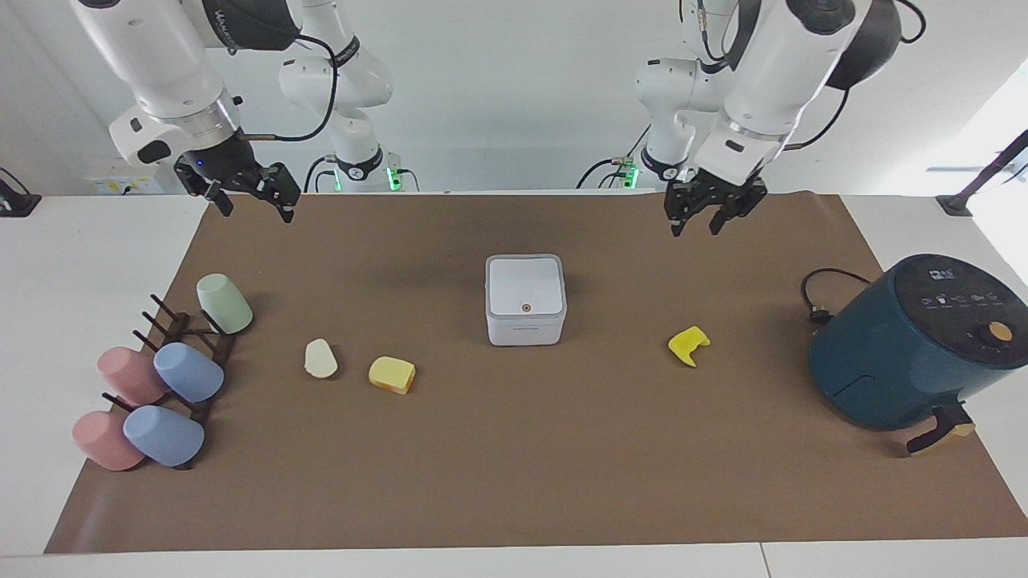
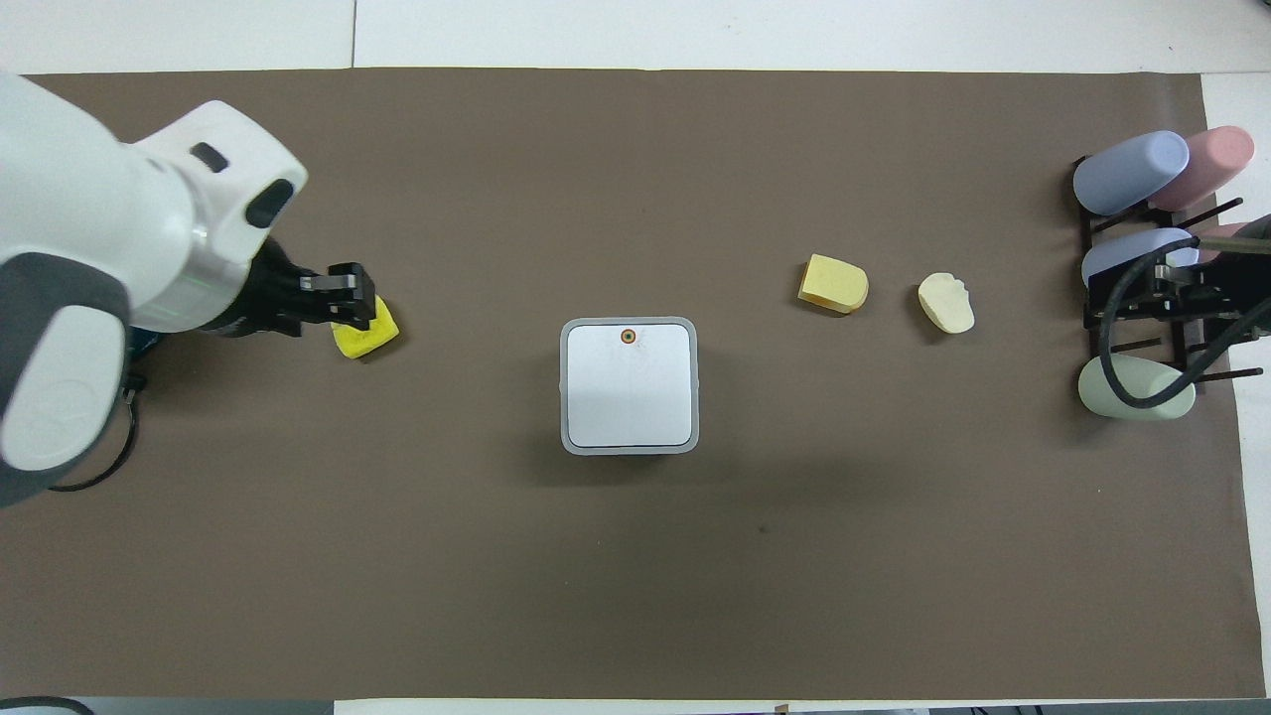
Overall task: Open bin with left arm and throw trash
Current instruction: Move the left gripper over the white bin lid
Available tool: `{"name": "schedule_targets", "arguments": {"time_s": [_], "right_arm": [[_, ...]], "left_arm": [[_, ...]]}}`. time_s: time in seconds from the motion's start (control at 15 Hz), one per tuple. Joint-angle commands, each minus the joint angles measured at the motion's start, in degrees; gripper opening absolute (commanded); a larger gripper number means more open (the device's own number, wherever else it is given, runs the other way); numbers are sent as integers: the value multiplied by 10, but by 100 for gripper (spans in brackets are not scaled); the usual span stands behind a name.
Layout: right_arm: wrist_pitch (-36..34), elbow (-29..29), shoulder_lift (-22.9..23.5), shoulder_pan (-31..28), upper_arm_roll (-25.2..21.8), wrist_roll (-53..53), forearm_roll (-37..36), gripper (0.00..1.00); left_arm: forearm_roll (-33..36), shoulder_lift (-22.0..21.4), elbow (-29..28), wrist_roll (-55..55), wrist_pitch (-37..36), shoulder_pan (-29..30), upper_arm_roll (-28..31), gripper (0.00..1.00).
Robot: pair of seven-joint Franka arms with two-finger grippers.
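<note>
flanking bin (image 1: 525, 299) (lid down): trash (image 1: 689, 345), air fryer (image 1: 915, 341), cups (image 1: 189, 372); left gripper (image 1: 713, 214), right gripper (image 1: 250, 197) fingers spread.

Left gripper (image 1: 712, 218) raised above the middle of the worktop's depth, left of centre, fingers parted, pointing down, right gripper (image 1: 250, 197) raised above the worktop at its own end, fingers spread wide
</note>
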Motion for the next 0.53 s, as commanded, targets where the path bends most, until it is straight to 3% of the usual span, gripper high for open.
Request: {"name": "schedule_targets", "arguments": {"time_s": [0.0,0.27,0.47], "right_arm": [[4,-24,-20,-4,3,-13,-4,100],[12,-29,-20,-5,2,-13,2,100],[133,-130,-52,-4,2,-27,1,100]], "left_arm": [[-22,46,11,-66,43,-51,8,0],[-33,93,7,-144,114,-118,8,0],[-32,115,5,-157,151,-136,7,0]]}}
